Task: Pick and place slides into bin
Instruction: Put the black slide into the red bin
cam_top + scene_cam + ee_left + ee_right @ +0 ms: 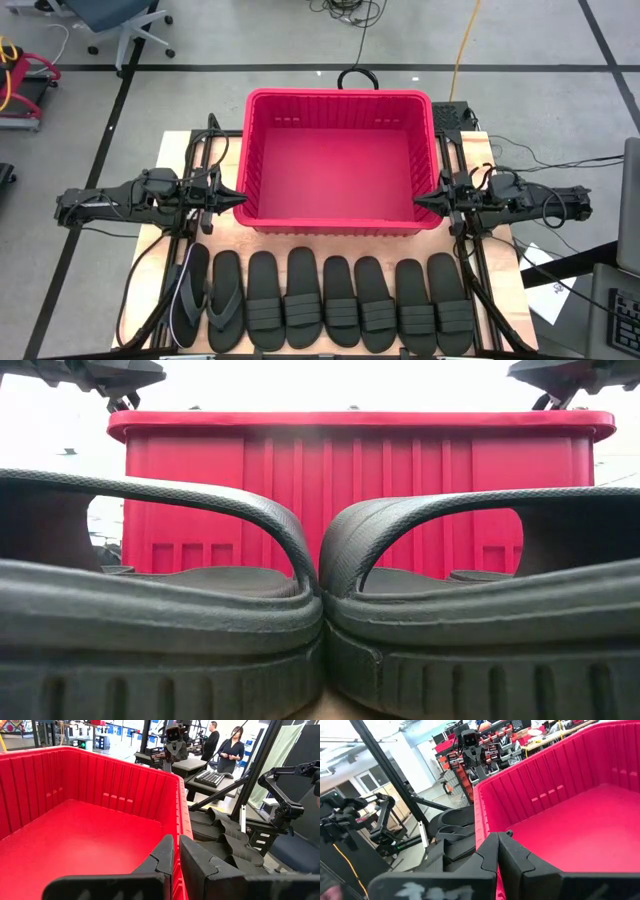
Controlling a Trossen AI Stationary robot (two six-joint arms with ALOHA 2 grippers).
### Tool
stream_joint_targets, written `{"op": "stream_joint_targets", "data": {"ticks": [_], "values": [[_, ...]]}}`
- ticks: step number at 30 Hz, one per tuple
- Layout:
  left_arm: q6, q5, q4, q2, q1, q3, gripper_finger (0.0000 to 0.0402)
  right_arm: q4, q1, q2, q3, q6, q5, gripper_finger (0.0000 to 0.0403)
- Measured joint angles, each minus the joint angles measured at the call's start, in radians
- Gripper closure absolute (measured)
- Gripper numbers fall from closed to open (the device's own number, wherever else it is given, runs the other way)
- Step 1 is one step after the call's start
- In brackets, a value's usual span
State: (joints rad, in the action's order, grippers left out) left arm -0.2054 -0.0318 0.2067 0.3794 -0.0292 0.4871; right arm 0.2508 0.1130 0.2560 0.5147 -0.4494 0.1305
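Since nothing has yet gone into it, the bin [340,160] sits bare at the table's far middle, within reach of both arms. Along the near edge we see the slides [320,300], eight in a row, soles down, straps up, so fingers can likely hook a strap. We find the left gripper [236,197] and right gripper [421,201] parked at the bin's side walls, each with jaws closed on nothing, apparently waiting to start.
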Motion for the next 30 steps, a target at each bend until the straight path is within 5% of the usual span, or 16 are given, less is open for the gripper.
{"op": "stream_joint_targets", "data": {"ticks": [8, 12, 20, 25, 30], "values": [[0.0, 0.0, 0.0, 0.0, 0.0, 0.0, 0.0376, -0.234, 0.0, 0.052, 0.004, 0.127, 0.049, 0.0387], [0.0, 0.0, 0.0, 0.0, 0.0, 0.0, 0.0376, -0.175, 0.0, 0.112, 0.105, 0.185, 0.052, 0.0355], [0.0, 0.0, 0.0, 0.0, 0.0, 0.0, 0.0376, 0.49, 0.0, 0.337, 0.638, 0.199, -0.029, 0.0273], [0.0, 0.0, 0.0, 0.0, 0.0, 0.0, 0.0376, 0.851, 0.0, 0.501, 0.949, 0.177, -0.231, 0.0231], [0.0, 0.0, 0.0, 0.0, 0.0, 0.0, 0.0376, 1.098, 0.0, 0.672, 1.083, 0.181, -0.518, 0.0208]]}}
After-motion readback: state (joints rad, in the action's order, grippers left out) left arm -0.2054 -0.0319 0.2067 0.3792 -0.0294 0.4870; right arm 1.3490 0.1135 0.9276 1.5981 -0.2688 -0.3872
